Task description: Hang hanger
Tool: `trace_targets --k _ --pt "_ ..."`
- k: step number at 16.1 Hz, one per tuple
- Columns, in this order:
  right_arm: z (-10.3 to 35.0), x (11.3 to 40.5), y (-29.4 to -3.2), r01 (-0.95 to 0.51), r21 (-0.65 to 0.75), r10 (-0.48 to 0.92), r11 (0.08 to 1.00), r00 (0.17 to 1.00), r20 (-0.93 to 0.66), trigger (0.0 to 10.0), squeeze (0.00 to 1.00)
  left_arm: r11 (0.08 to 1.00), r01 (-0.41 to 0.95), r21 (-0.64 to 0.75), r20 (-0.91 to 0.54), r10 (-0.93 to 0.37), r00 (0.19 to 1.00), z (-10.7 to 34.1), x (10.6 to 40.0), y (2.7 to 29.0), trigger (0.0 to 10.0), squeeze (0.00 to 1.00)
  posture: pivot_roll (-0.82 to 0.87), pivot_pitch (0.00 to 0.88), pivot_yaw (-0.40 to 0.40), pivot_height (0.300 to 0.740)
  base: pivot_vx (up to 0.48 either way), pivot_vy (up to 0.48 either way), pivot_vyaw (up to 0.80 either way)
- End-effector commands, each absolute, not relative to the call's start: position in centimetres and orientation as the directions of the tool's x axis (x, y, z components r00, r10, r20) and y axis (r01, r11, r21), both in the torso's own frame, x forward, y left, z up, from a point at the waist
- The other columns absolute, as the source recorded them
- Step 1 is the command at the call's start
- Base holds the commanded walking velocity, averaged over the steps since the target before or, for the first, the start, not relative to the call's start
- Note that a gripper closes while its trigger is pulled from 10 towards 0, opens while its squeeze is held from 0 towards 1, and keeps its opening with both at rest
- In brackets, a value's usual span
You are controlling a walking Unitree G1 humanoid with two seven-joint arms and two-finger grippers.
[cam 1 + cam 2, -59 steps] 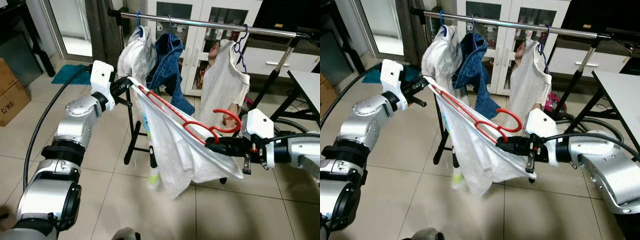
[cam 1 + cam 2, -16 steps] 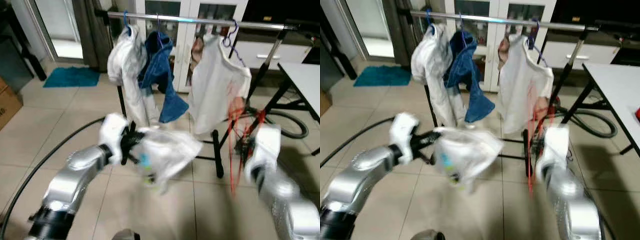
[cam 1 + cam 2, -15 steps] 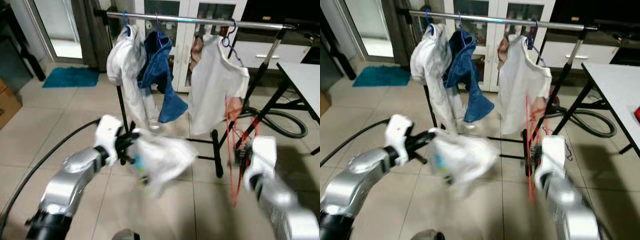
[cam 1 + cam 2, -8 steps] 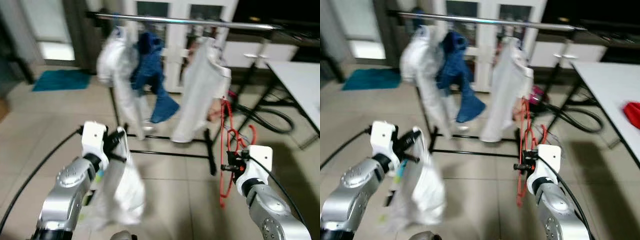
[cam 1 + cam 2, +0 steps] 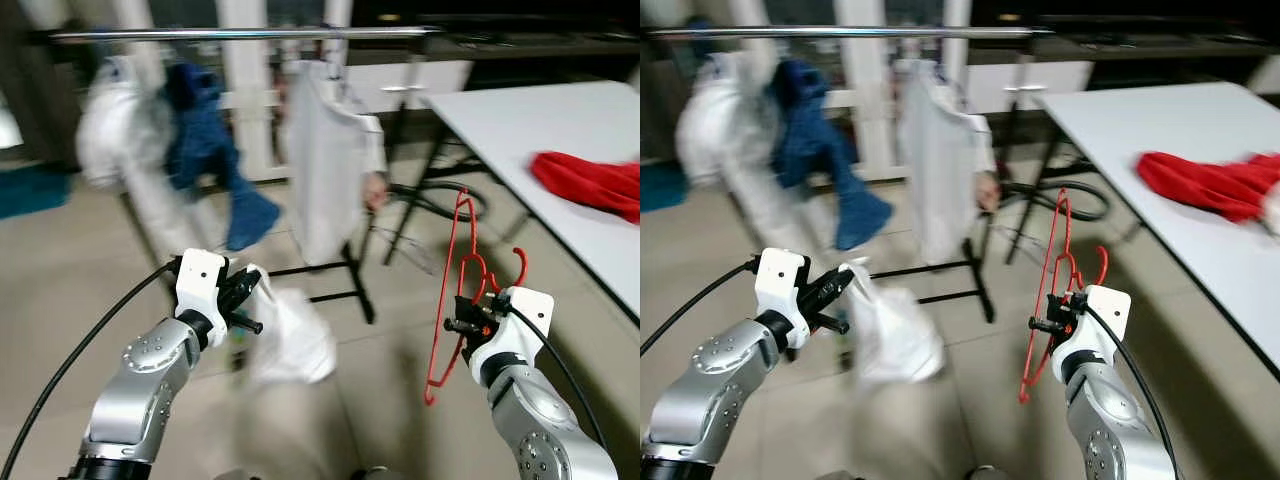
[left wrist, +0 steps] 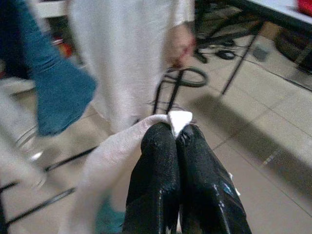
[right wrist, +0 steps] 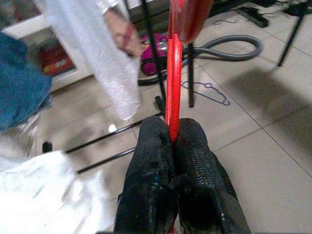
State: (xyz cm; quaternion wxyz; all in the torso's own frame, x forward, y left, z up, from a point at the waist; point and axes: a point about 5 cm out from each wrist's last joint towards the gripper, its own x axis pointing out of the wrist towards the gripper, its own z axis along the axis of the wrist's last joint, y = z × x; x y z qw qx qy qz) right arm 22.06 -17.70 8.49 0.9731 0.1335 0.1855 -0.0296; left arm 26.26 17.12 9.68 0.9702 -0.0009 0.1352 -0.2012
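Pretty blurry frame, but here's what's visible. The right claw [image 7: 171, 141] has its two black fingers pressed together on the thin red plastic hanger [image 5: 452, 290], pinching it low on its frame so the hanger stands roughly upright in the air above the claw, hook out to the right, out in front of the robot on its right side. The hanger is bare and sits well apart from the silver clothes rail [image 5: 240, 34] across the top of the scene.

The left claw [image 6: 174, 137] is clamped shut on a corner of a white cloth garment [image 5: 290, 335], which droops down from it toward the beige tiled floor [image 5: 390, 330]; the wrist view shows the white edge poking out between the fingertips.

On the rail hang a white shirt [image 5: 325, 180], a blue denim piece [image 5: 205, 150] and another white garment [image 5: 115, 150] at the far left, the last two badly smeared. The rack's black legs [image 5: 350, 270] stand on the floor behind the claws. On the robot's right there's a white table [image 5: 540, 120] with a crumpled red cloth [image 5: 590, 185] lying on it. A grey hose loop [image 7: 229, 46] lies on the floor by the rack.

No readable writing or labels anywhere that I can make out.
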Motion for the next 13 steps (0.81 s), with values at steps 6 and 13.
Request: trace_targets --k 6,13 --pt "10.1 23.3 -18.8 0.11 0.158 -0.064 0.981 0.961 -0.271 10.0 0.0 0.923 0.384 -0.022 -0.198 -0.38 0.903 11.3 27.4 16.7 10.0 0.0 0.04 0.0 -0.042 0.74 0.0 0.0 -0.8" --pt "10.5 23.4 -18.3 0.104 0.18 -0.058 0.978 0.967 -0.247 10.0 0.0 0.916 0.402 -0.024 -0.192 -0.398 0.897 11.5 27.9 16.1 10.0 0.0 0.02 0.0 -0.01 0.74 0.0 0.0 -0.8"
